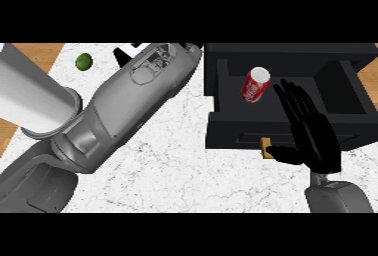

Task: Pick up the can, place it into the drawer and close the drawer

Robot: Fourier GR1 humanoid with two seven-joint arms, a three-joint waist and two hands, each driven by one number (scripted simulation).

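Right hand (314, 132), flat-fingered and holding nothing, is seen at four o'clock of the red can (255, 85) standing in the open drawer (244, 131); a skewed push could jam it.

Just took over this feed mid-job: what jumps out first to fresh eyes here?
The red soda can standing inside the open black drawer at upper right stands out most. Over the drawer's front, the black right hand is spread open with straight fingers, right of the can. The big grey left forearm cuts diagonally across the white marble counter, its hand hidden, with a small green lime at upper left.
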